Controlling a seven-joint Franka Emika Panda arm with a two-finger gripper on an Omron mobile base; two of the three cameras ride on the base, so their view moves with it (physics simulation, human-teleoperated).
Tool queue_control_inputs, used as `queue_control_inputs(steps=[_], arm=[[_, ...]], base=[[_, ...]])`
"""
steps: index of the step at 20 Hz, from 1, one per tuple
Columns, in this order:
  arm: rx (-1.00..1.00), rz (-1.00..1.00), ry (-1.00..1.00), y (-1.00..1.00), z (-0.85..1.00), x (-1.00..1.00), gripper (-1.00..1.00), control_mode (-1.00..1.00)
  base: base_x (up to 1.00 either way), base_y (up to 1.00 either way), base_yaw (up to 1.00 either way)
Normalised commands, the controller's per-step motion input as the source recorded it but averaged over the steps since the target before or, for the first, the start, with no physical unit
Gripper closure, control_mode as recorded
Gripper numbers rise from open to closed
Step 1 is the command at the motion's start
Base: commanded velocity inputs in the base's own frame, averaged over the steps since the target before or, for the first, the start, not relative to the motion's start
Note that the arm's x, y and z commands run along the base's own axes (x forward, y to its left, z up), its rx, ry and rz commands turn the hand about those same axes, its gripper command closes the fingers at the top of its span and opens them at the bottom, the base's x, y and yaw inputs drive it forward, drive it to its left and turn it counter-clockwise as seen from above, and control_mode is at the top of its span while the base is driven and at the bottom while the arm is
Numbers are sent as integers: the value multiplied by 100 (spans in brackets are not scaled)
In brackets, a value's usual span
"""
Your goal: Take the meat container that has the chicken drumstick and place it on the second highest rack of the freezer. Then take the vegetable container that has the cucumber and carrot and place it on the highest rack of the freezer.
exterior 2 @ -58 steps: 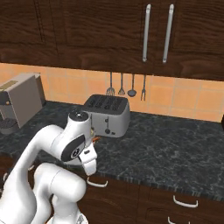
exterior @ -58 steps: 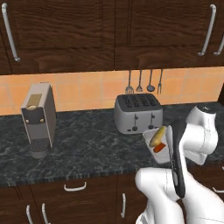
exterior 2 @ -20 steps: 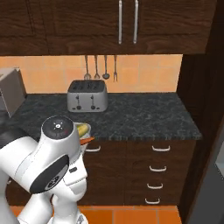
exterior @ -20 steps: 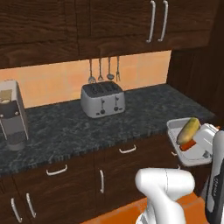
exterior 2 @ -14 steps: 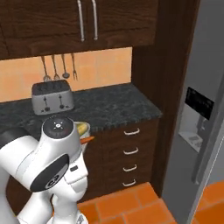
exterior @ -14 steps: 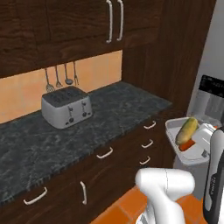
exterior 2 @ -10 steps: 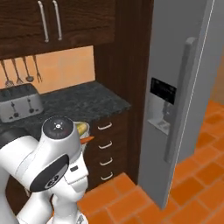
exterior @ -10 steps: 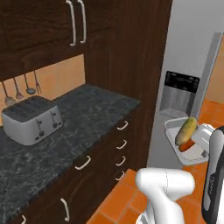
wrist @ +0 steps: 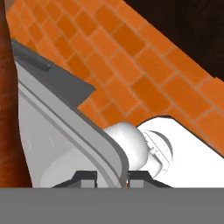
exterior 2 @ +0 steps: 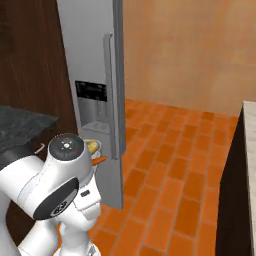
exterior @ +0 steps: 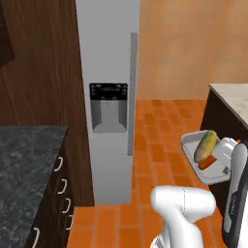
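vegetable container (exterior: 207, 164) carried level so cucumber (exterior: 205, 146), carrot (exterior: 211, 162) stay in | gripper (wrist: 112, 176) jaws narrow, pinching its rim | freezer (exterior: 109, 97) ahead-left

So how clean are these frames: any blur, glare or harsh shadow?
Left base view: even, flat light, freezer sharp, no glare. Right base view: the same, floor crisp. Hand view: the vegetable container rim looms close and soft; carrot a blurred streak.
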Motion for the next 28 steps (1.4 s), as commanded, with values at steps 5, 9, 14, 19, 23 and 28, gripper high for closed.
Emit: queue_control_inputs(steps=[5,9,14,19,23,28], arm=[[0,0,0,0,0,0,100,100],[0,0,0,0,0,0,100,100],[0,0,0,0,0,0,100,100],[0,0,0,0,0,0,100,100],[0,0,0,0,0,0,100,100],[0,0,0,0,0,0,100,100]], base=[[19,-21,-77],[100,-1,-25],[100,-6,6],[95,-70,11],[100,-53,19],[100,-19,28]])
